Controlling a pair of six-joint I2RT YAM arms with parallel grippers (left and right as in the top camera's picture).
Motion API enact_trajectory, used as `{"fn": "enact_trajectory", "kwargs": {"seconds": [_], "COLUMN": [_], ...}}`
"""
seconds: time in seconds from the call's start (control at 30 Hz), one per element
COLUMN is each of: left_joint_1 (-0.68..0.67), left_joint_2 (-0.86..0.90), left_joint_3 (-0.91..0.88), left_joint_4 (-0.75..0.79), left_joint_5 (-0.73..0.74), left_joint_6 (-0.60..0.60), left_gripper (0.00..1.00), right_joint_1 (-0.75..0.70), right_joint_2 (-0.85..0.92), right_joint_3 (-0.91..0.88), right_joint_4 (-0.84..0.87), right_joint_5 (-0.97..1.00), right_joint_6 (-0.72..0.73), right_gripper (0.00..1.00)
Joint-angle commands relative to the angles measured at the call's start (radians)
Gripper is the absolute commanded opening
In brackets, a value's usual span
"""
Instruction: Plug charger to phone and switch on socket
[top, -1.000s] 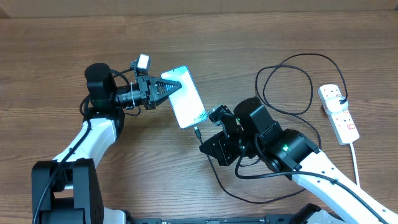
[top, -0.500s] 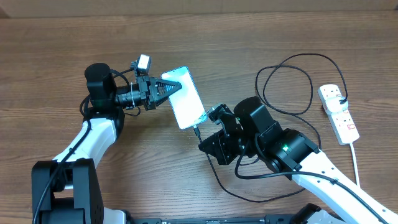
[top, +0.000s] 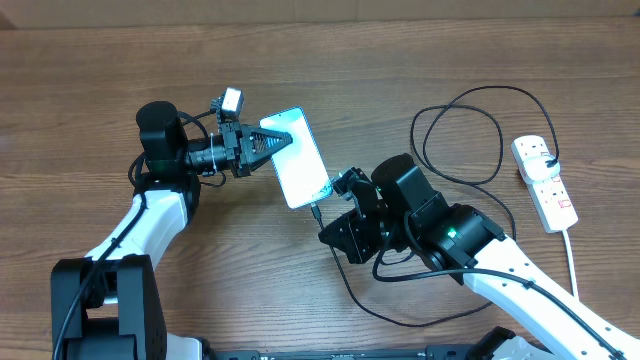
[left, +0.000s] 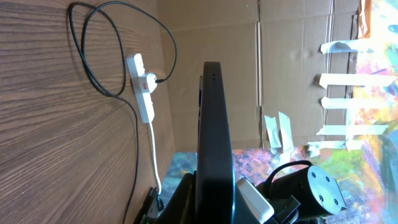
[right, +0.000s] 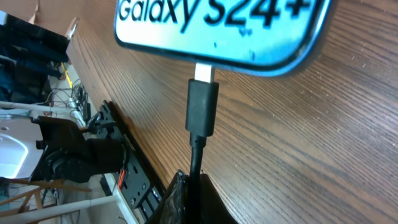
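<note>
Right gripper (top: 328, 226) has edged slightly toward the phone (top: 300, 160). Left gripper (top: 283, 139) stays put, jaws pinching the phone's top end. The overhead view shows both arms together.

Left wrist: phone seen edge-on, with the socket (left: 142, 87) beyond and the charger (left: 93, 62) looping to it.

Right wrist: jaws pinch the charger just behind its plug, whose metal tip touches the phone's bottom edge. How deep it sits is unclear.
</note>
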Motion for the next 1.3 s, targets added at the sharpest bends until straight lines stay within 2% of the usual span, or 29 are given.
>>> {"fn": "enact_trajectory", "kwargs": {"seconds": [0.0,0.1,0.23,0.67,1.27], "left_joint_1": [-0.009,-0.007,-0.007,-0.007,-0.007], "left_joint_2": [-0.003,-0.003,-0.003,-0.003,-0.003], "left_joint_3": [0.018,0.018,0.018,0.018,0.018], "left_joint_4": [0.006,0.005,0.005,0.005,0.005], "left_joint_5": [0.03,0.019,0.009,-0.022,-0.013], "left_joint_6": [0.053,0.117,0.143,0.142,0.142], "left_gripper": [0.04,0.04,0.05,0.04,0.04], "right_joint_1": [0.005,0.005,0.005,0.005,0.005], "right_joint_2": [-0.003,-0.003,-0.003,-0.003,-0.003], "right_joint_3": [0.007,0.007,0.007,0.007,0.007], "right_joint_4": [0.006,-0.005,-0.006,-0.048,0.002], "right_joint_5": [0.005,-0.007,-0.013,-0.013,-0.008], "right_joint_6": [0.0,0.0,0.0,-0.001,-0.004], "right_gripper": [0.04,0.04,0.04,0.04,0.04]}}
